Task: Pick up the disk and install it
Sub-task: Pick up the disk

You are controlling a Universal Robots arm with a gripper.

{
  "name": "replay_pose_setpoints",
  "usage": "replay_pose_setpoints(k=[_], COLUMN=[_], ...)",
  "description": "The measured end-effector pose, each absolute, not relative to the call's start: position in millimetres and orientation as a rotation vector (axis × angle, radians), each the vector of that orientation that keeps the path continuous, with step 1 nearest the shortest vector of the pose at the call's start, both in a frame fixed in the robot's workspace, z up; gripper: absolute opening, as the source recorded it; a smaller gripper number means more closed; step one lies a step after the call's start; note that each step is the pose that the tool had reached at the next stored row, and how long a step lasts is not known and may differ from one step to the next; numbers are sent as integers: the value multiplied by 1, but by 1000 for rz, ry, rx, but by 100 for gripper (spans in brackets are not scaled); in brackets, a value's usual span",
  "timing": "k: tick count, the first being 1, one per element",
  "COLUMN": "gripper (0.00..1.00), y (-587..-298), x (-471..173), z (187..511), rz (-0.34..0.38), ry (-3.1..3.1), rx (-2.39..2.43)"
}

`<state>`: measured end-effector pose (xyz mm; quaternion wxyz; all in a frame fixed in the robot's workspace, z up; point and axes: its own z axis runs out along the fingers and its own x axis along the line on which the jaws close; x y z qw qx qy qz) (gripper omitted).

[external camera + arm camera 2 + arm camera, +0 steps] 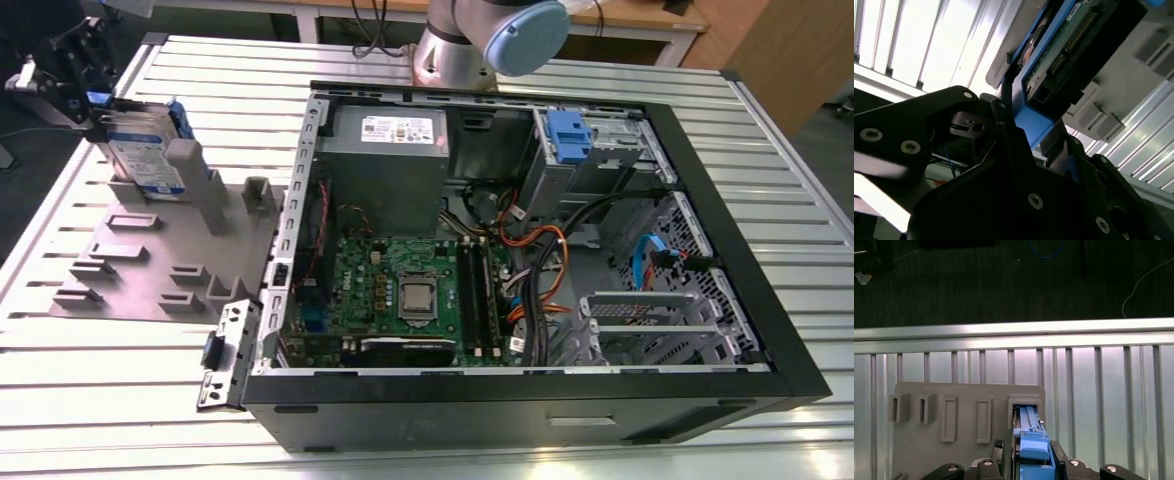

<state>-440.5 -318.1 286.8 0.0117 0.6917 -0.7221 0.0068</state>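
- The claw (1034, 454) sits directly over the disk's blue end handle (1030, 125). In both wrist views its black fingers are at the handle's two sides, but it is opening rather than pinched onto the handle.
- The disk (140, 155) stands on edge in a slot of the grey slotted holder (147, 250), handle end up, right beneath the claw. The upright pose likely serves to leave the handle free for a grasp from above, while the silver body is sunk between the slot walls.
- Whether the disk has lifted off the slot floor cannot be told. Its lower end is within the slot.
- The holder lies flat on the slatted metal table (107, 400), at the exterior view's left.
- Just beside the holder, toward the exterior view's right, the computer case (534, 410) lies on its side with its panel off. This probably keeps the bays reachable from above.
- At the far end of the case, another blue-tabbed drive (567, 135) sits fixed in its grey metal cage (627, 150), well apart from the claw.
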Motion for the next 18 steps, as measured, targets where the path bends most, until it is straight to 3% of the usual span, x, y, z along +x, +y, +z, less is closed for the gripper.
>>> replay_pose_setpoints(k=[3,4,15,16,18], gripper=[51,57,56,49,49], y=[-318,-318,-318,-318,-318], x=[-440,-440,-439,-439,-439], z=[287,287,287,287,287], rz=[22,24,29,29,29], ry=[-2252,-2251,-2262,-2262,-2262], rx=[2156,2155,2138,2138,2138])
